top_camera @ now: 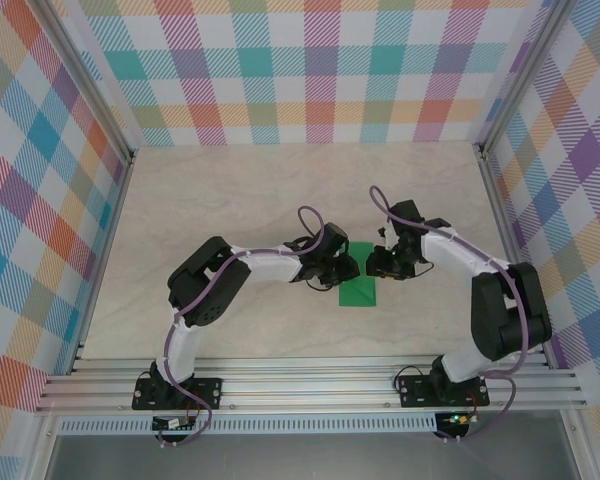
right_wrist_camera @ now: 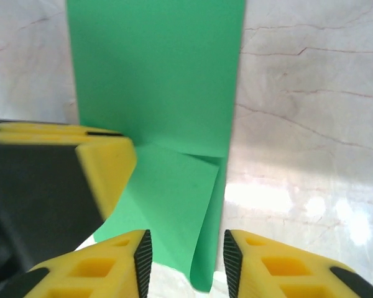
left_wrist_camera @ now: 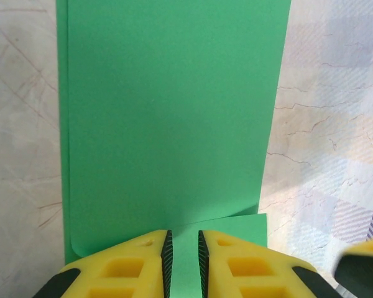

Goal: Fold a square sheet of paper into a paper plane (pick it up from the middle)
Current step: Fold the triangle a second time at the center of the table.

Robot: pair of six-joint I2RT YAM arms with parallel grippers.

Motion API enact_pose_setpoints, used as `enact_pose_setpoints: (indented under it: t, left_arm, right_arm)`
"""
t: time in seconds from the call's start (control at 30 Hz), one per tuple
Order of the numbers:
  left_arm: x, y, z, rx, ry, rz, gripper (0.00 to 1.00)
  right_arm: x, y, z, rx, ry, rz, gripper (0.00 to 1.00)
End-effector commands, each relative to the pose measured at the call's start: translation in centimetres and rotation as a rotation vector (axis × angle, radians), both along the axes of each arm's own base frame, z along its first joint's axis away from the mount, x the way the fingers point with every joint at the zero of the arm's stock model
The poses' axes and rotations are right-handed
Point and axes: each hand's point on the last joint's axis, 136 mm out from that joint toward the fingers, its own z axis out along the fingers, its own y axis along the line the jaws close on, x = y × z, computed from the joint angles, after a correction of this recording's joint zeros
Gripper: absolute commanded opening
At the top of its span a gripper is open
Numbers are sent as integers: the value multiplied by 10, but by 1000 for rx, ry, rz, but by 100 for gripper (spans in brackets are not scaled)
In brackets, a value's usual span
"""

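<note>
The square sheet of paper is bright green and lies folded on the table between both grippers. In the left wrist view the paper stretches flat away from my left gripper. Its jaws stand a narrow gap apart, with the paper's near edge showing flat between them and a lower layer peeking out at the right. In the right wrist view the paper has a raised, curled fold that stands between the parted jaws of my right gripper, touching neither pad. From above, the left gripper and the right gripper nearly meet over the sheet.
The pale marbled table spreads around the sheet. Plaid walls enclose the back and both sides. Aluminium rails carrying the arm bases run along the near edge. A finger of the left gripper sits close beside the right jaws.
</note>
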Motion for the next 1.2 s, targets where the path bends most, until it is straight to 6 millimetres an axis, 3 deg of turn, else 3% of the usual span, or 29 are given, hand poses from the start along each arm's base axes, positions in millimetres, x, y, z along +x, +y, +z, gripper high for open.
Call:
enact_pose_setpoints:
  t: [0.0,0.13,0.3,0.57,0.7,0.93,1.17]
  left_arm:
    - [-7,1,-11,35,28,-21,21]
    - [-6,2,-10,38,22,-14,21]
    - [-5,1,-10,37,20,-11,21]
    - [-3,-3,-11,31,25,-13,21]
    - [-4,-2,-11,31,28,-10,21]
    - [-5,-1,-12,38,30,-16,21]
    - [-7,1,-15,46,34,-16,20]
  right_arm:
    - [-20,13,3,105,46,1,32]
    - [-36,41,10,302,106,57,20]
    - [-40,51,3,369,162,67,14]
    - [-39,44,-24,288,224,48,16]
    - [-36,28,-40,174,236,14,16]
    - [-37,8,-54,48,236,-19,17]
    - [-43,7,-58,45,259,-20,19]
